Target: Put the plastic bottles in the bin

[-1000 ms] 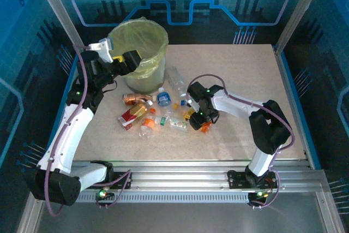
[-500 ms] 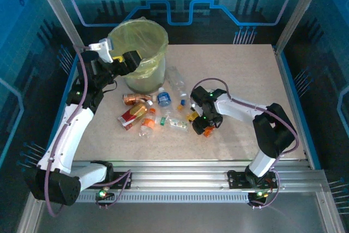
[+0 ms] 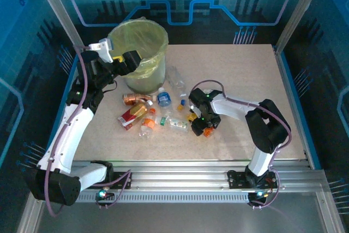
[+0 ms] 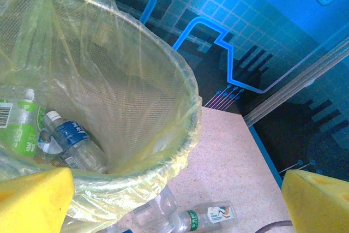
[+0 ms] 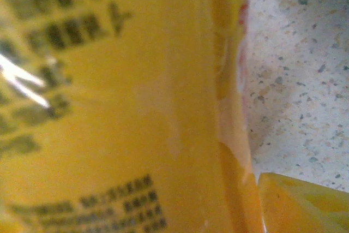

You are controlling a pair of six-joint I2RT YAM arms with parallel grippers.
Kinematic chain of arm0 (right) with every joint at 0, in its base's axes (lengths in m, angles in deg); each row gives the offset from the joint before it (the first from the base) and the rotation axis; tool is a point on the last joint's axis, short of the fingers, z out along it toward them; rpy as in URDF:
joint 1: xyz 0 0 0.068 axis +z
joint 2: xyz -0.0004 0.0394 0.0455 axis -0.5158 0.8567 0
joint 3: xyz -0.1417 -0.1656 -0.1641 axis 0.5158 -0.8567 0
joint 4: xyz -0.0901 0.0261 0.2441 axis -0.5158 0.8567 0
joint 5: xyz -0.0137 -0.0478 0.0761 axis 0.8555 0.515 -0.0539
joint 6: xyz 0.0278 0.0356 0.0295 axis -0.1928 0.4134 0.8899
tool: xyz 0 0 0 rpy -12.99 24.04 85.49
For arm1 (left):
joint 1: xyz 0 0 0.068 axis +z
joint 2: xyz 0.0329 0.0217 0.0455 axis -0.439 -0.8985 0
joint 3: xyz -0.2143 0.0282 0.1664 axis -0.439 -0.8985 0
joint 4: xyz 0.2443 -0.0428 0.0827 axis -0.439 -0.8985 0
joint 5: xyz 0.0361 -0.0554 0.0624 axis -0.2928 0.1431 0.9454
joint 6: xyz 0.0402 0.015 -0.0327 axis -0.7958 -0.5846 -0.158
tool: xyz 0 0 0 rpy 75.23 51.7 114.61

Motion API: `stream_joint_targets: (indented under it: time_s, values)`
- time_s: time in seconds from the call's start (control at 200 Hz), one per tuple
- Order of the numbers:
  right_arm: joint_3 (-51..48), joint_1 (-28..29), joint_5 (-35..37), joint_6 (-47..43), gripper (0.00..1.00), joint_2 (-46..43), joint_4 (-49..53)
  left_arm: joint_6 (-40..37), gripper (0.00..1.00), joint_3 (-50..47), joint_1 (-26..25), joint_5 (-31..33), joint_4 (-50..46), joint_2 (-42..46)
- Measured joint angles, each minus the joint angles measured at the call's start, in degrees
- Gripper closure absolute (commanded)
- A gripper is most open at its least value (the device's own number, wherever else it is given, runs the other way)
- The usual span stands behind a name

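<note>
The bin (image 3: 139, 53), lined with a yellow-green bag, stands at the back left. Inside it lie a green-labelled bottle (image 4: 16, 129) and a blue-labelled bottle (image 4: 71, 135). My left gripper (image 3: 126, 61) hangs open over the bin's near rim (image 4: 163, 151), its yellow pads (image 4: 32, 200) empty. Several plastic bottles (image 3: 143, 114) lie scattered on the table in front of the bin. My right gripper (image 3: 203, 126) is down on the table, closing on an orange-labelled bottle (image 5: 125, 107). One yellow pad (image 5: 305, 205) is close to the bottle's side.
A clear bottle with a green label (image 4: 210, 216) lies just right of the bin's foot. A blue-capped bottle (image 3: 163, 99) and a red-labelled one (image 3: 131, 115) are in the pile. The speckled table (image 3: 245, 69) runs to the right, with blue walls around it.
My right gripper has shifted a little toward the near side and settled over the orange-labelled bottle. The left arm has not moved.
</note>
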Motion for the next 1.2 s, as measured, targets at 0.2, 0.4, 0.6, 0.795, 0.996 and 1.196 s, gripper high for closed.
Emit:
stream_joint_targets:
  time_s: [0.2, 0.4, 0.6, 0.795, 0.996, 1.196]
  values:
    - [0.02, 0.79, 0.28, -0.26, 0.34, 0.83, -0.68, -0.02, 0.01, 0.0, 0.0, 0.0, 0.0, 0.0]
    - [0.17, 1.75, 1.46, -0.26, 0.42, 0.79, -0.66, -0.02, 0.01, 0.0, 0.0, 0.02, 0.0, 0.0]
    - [0.17, 2.8, 1.97, -0.22, 0.5, -0.66, 0.15, -0.04, 0.01, 0.0, 0.0, 0.0, 0.0, 0.0]
    - [0.94, 3.3, 2.84, -0.2, 0.52, -5.03, 2.03, -0.04, 0.01, 0.0, 0.0, 0.0, -0.02, 0.0]
    - [2.73, 3.32, 2.97, 0.5, 0.53, -12.02, 3.06, -0.02, 0.01, 0.0, 0.0, -0.92, 0.0, 0.0]
    - [4.7, 3.3, 2.05, 1.55, 0.53, -19.5, 1.55, 1.36, 0.01, -0.94, -0.07, -4.98, 2.62, 0.0]
